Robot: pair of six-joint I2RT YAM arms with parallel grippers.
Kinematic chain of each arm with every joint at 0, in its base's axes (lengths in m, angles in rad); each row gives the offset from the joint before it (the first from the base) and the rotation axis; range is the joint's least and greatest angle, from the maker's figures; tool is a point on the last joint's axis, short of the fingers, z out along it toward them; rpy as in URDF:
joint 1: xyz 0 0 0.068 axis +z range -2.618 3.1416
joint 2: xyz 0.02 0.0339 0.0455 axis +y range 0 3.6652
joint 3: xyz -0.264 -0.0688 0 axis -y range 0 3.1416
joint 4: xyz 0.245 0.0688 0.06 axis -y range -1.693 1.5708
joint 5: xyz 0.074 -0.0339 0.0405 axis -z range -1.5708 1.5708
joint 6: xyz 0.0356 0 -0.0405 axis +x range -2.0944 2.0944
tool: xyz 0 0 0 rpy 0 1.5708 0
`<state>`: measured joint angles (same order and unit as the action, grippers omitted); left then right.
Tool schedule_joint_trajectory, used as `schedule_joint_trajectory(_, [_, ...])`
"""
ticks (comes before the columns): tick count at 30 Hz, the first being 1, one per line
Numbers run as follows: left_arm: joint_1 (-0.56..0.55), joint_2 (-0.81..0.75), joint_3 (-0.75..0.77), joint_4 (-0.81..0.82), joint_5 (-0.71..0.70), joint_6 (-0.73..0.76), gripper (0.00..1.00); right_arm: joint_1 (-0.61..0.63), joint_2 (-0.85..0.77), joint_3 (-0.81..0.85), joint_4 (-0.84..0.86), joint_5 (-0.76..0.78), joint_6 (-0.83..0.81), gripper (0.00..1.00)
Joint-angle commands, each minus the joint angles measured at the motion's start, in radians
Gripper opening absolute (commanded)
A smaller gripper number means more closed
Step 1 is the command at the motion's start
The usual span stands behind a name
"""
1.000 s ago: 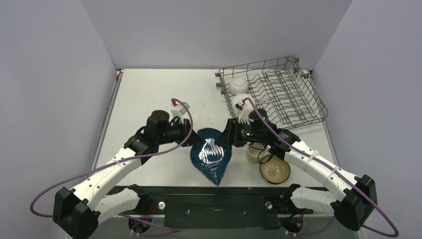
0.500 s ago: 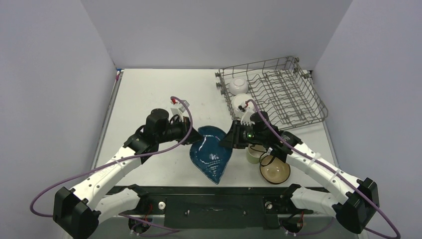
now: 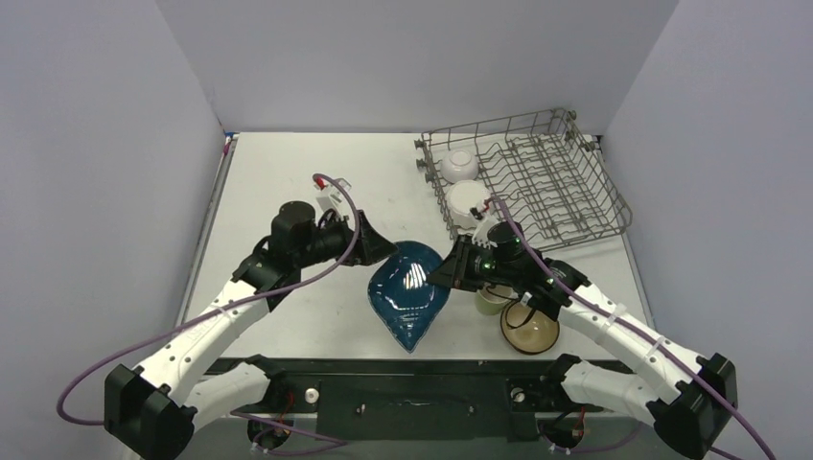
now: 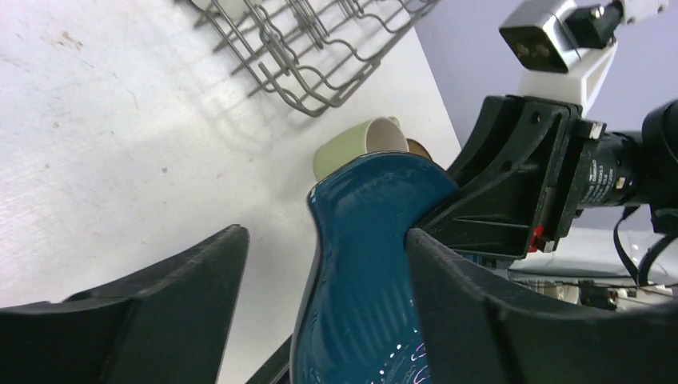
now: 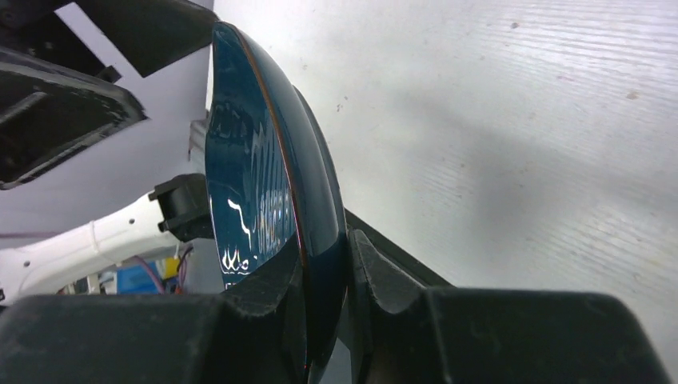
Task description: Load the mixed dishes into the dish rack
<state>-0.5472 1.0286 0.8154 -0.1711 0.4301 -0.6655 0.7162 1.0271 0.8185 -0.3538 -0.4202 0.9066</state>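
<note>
Plainly, the right end effector (image 3: 449, 271) clamps the blue leaf-shaped dish (image 3: 407, 292), left end effector (image 3: 379, 247) agape; dish rack (image 3: 556, 182) lies beyond, rightward.

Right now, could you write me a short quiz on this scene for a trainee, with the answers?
1. Which arm's fingers pinch the dark blue leaf-shaped dish? A) left B) right C) both
2. True or false: the pale green mug is inside the dish rack.
3. How many dishes are in the rack?
Key:
1. B: the right fingers pinch its rim; the left fingers are open.
2. False: it is on the table beside the brown bowl.
3. Two: the small white bowl and the white scalloped plate.
</note>
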Motion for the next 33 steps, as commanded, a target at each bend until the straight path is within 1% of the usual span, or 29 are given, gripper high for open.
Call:
schedule_joint_trajectory(1, [0.032,-0.045,0.052,0.061,-0.038,-0.045,0.75,0.006,-0.084,0.071,-0.011,0.122,0.065,0.00])
schedule_joint_trajectory(2, [0.039,-0.050,0.056,0.037,-0.048,-0.041,0.81,0.005,-0.085,0.083,-0.036,0.160,0.060,0.00])
schedule_joint_trajectory(3, [0.042,-0.060,0.068,0.021,-0.076,-0.031,0.92,0.003,-0.084,0.110,-0.085,0.199,0.055,0.00])
schedule_joint_trajectory(5, [0.049,-0.075,0.093,-0.044,-0.134,-0.004,0.99,-0.004,-0.080,0.154,-0.165,0.270,0.050,0.00])
schedule_joint_trajectory(8, [0.052,-0.094,0.121,-0.140,-0.205,0.032,0.97,-0.027,-0.061,0.224,-0.279,0.367,0.053,0.00])
schedule_joint_trajectory(9, [0.052,-0.106,0.131,-0.161,-0.215,0.051,0.96,-0.063,-0.051,0.277,-0.358,0.423,0.049,0.00])
schedule_joint_trajectory(11, [0.052,-0.117,0.131,-0.186,-0.215,0.060,0.96,-0.121,-0.026,0.328,-0.426,0.462,0.048,0.00])
schedule_joint_trajectory(12, [0.052,-0.123,0.126,-0.189,-0.212,0.061,0.96,-0.162,-0.019,0.363,-0.471,0.490,0.054,0.00])
schedule_joint_trajectory(18, [0.052,-0.155,0.098,-0.197,-0.199,0.055,0.96,-0.324,0.091,0.547,-0.670,0.640,0.103,0.00])
schedule_joint_trajectory(21, [0.051,-0.165,0.086,-0.192,-0.188,0.052,0.96,-0.416,0.159,0.609,-0.737,0.671,0.150,0.00])
schedule_joint_trajectory(24, [0.051,-0.174,0.075,-0.180,-0.182,0.045,0.96,-0.467,0.216,0.689,-0.826,0.726,0.192,0.00])
schedule_joint_trajectory(28, [0.050,-0.184,0.056,-0.162,-0.162,0.035,0.96,-0.489,0.279,0.761,-0.869,0.833,0.213,0.00])
schedule_joint_trajectory(31, [0.050,-0.190,0.042,-0.159,-0.142,0.030,0.96,-0.511,0.351,0.818,-0.899,0.954,0.177,0.00])
schedule_joint_trajectory(32, [0.050,-0.192,0.040,-0.158,-0.140,0.029,0.96,-0.514,0.375,0.824,-0.895,0.977,0.164,0.00])
schedule_joint_trajectory(33, [0.050,-0.197,0.036,-0.158,-0.134,0.027,0.96,-0.518,0.385,0.831,-0.874,1.036,0.129,0.00])
